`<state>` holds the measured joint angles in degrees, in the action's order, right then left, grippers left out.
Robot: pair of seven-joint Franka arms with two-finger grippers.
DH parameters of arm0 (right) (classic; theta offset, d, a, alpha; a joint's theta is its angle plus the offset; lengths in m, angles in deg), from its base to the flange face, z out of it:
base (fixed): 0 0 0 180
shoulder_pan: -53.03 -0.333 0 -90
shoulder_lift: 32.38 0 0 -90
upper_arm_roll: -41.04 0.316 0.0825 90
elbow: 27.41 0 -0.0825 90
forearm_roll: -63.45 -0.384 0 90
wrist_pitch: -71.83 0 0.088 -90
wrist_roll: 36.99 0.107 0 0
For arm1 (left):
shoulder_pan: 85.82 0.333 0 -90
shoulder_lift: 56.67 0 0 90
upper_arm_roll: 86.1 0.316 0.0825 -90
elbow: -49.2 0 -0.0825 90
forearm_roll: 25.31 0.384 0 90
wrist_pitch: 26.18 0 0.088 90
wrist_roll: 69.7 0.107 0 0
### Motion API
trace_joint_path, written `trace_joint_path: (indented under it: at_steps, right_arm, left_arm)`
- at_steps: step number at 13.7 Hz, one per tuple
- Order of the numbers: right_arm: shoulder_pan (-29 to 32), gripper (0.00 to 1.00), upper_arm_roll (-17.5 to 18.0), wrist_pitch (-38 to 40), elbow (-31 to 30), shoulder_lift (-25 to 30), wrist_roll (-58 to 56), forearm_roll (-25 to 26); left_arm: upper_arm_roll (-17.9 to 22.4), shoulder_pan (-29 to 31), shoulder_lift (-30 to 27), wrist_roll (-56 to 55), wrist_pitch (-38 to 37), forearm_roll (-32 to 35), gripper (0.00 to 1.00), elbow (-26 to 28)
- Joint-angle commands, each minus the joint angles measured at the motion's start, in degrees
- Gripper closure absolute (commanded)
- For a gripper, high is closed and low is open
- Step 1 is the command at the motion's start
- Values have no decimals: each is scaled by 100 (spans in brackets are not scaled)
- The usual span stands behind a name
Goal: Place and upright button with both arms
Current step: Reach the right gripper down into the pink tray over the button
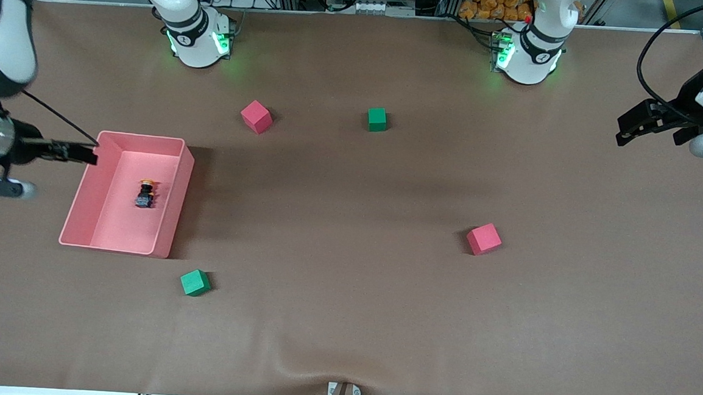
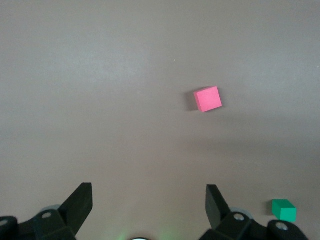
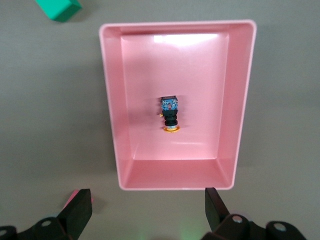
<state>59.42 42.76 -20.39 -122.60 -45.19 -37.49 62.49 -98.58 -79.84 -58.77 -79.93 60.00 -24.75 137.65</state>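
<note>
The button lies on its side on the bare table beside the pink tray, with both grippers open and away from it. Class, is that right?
Not quite. The button does lie on its side, but inside the pink tray, not on the table beside it; the right wrist view shows this. The left gripper and right gripper are indeed open and away from it.

Even light (soft shadows), sharp.

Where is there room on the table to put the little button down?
Widest bare patch: mid-table, bordered by the pink tray, the two cubes nearer the bases, pink and green, and the other pink cube. It is tighter between the tray and the green cube nearer the camera. The button lies inside the tray.
</note>
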Motion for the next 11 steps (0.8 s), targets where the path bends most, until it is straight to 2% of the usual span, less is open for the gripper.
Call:
trace_joint_path:
  at_steps: [1,11]
  right_arm:
    - [161,0,83,-287,-359,-299,-29,43]
    - [152,0,-31,-1245,-509,-1556,-381,70]
  left_arm:
    - [-44,62,-45,30,75,6,0,49]
    - [-44,167,-80,100,-83,24,0,49]
